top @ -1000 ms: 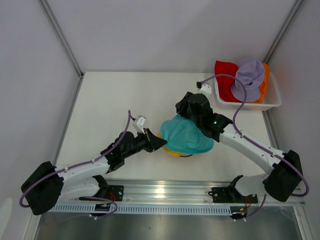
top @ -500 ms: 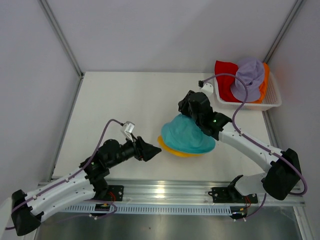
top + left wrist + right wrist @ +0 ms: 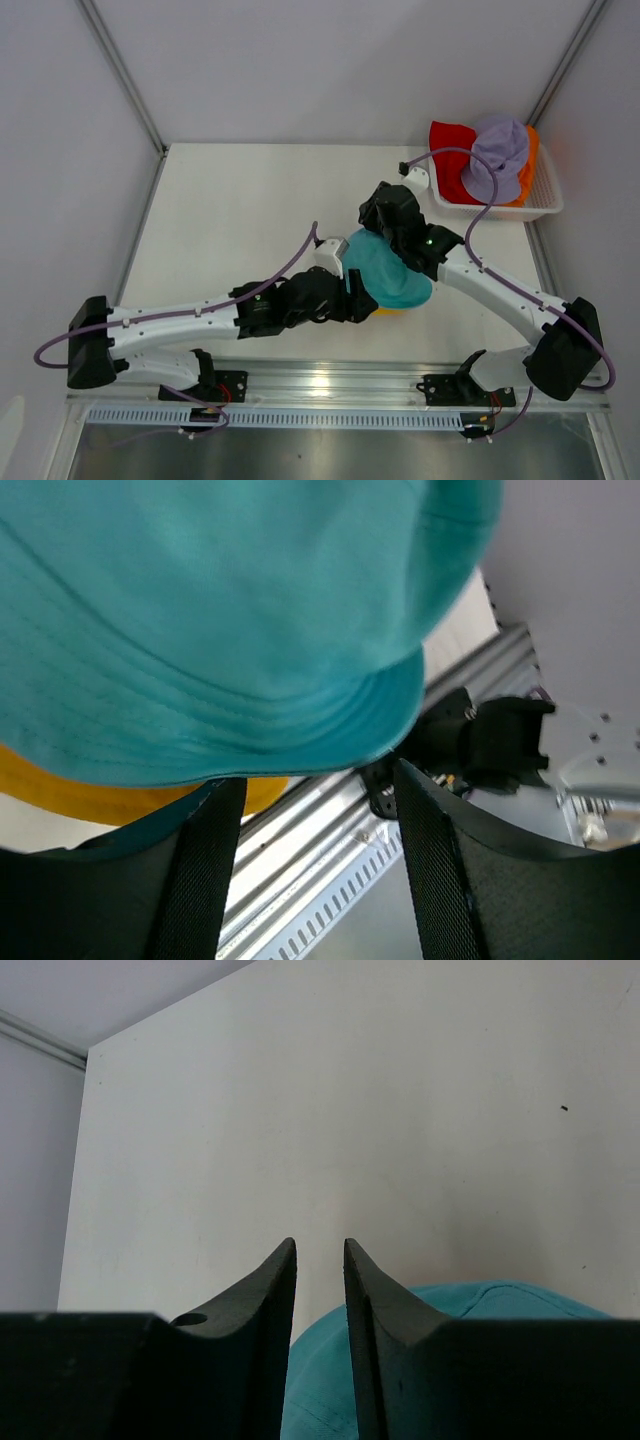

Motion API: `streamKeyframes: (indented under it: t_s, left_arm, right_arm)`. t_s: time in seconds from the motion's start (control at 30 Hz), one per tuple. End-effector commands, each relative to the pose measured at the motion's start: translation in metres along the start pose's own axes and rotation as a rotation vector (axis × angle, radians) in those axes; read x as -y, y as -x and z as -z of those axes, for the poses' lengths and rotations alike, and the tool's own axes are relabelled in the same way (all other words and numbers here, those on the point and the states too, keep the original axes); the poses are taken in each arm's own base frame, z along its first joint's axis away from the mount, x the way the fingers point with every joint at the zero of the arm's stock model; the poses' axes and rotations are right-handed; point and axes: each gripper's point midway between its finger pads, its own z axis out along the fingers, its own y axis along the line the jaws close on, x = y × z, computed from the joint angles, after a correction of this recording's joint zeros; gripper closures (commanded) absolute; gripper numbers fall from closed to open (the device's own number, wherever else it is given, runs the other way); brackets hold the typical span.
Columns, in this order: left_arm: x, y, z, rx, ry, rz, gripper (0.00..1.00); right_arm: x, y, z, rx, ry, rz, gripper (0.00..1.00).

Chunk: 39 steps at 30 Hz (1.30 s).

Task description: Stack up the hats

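On the tabletop [image 3: 230, 200], mid-right: teal hat [image 3: 395, 280] capped over yellow hat [image 3: 100, 795], only a sliver of yellow showing. Far right: white mesh basket [image 3: 545, 205], lavender hat [image 3: 497, 155] topmost. Swung back in from near-left: left pincer [image 3: 312, 780], spread wide at the teal brim's near edge, gripping nothing. Unmoved over the far crown: right pincer [image 3: 320, 1245], narrow slit, no cloth inside. Likely tidying a two-hat stack.
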Motion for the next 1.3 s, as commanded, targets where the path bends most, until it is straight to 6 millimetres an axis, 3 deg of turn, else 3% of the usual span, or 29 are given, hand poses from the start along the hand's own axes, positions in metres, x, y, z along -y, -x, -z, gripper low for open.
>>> streamKeyframes:
  t_s: [0.0, 0.17, 0.27, 0.3, 0.33, 0.43, 0.47, 0.53, 0.57, 0.6, 0.63, 0.7, 0.73, 0.8, 0.87, 0.9, 1.0, 1.1, 1.27]
  left_arm:
    - [-0.023, 0.016, -0.003, 0.069, 0.191, 0.034, 0.37]
    - [-0.039, 0.011, -0.017, 0.089, 0.295, 0.111, 0.44]
    - [-0.041, 0.003, -0.022, 0.064, 0.304, 0.124, 0.71]
    - [-0.041, 0.001, -0.022, 0.055, 0.307, 0.127, 0.96]
    - [-0.044, -0.002, -0.021, 0.047, 0.317, 0.13, 0.99]
    - [-0.057, -0.021, -0.014, -0.005, 0.299, 0.129, 0.99]
    - [-0.046, -0.013, -0.015, 0.032, 0.224, 0.147, 0.99]
    - [-0.055, -0.022, -0.01, 0.042, 0.143, 0.122, 0.99]
    - [-0.035, -0.007, -0.011, 0.103, 0.039, 0.132, 0.99]
    - [-0.027, -0.005, -0.01, 0.115, -0.018, 0.116, 0.99]
    - [-0.039, -0.016, -0.013, 0.106, -0.023, 0.032, 0.99]
    - [-0.03, -0.009, -0.016, 0.158, -0.093, -0.051, 0.99]
    - [-0.039, -0.012, -0.019, 0.168, -0.087, -0.168, 0.99]
    - [-0.049, -0.018, -0.029, 0.193, -0.085, -0.236, 0.99]
    - [-0.071, -0.035, -0.039, 0.177, -0.056, -0.299, 0.99]
    - [-0.065, -0.029, -0.042, 0.214, -0.086, -0.303, 0.99]
    - [-0.068, -0.036, -0.053, 0.205, -0.089, -0.357, 0.99]
    - [-0.05, -0.042, -0.057, 0.177, -0.191, -0.43, 0.99]
    - [-0.035, -0.049, -0.049, 0.168, -0.301, -0.489, 0.98]
  right_arm:
    - [0.077, -0.071, 0.006, -0.211, -0.247, 0.152, 0.69]
    - [0.077, -0.07, 0.006, -0.21, -0.249, 0.158, 0.7]
    - [0.077, -0.069, 0.005, -0.205, -0.247, 0.156, 0.69]
    - [0.077, -0.068, 0.005, -0.203, -0.247, 0.157, 0.69]
    - [0.077, -0.068, 0.005, -0.204, -0.25, 0.157, 0.69]
    - [0.079, -0.065, 0.003, -0.203, -0.255, 0.156, 0.69]
    - [0.081, -0.065, 0.003, -0.204, -0.258, 0.153, 0.69]
    - [0.082, -0.061, 0.001, -0.199, -0.256, 0.144, 0.69]
    - [0.082, -0.061, 0.001, -0.198, -0.255, 0.144, 0.69]
    - [0.083, -0.06, 0.0, -0.196, -0.257, 0.144, 0.69]
    - [0.082, -0.058, -0.001, -0.193, -0.253, 0.141, 0.69]
    - [0.082, -0.056, -0.003, -0.193, -0.254, 0.143, 0.69]
    - [0.082, -0.057, -0.003, -0.196, -0.254, 0.147, 0.69]
    - [0.083, -0.056, -0.004, -0.194, -0.257, 0.147, 0.69]
    - [0.084, -0.059, -0.006, -0.202, -0.258, 0.152, 0.69]
    - [0.084, -0.06, -0.006, -0.206, -0.257, 0.153, 0.69]
    - [0.086, -0.063, -0.007, -0.216, -0.261, 0.153, 0.69]
    - [0.083, -0.064, -0.007, -0.22, -0.248, 0.148, 0.69]
    - [0.08, -0.06, -0.007, -0.217, -0.239, 0.158, 0.69]
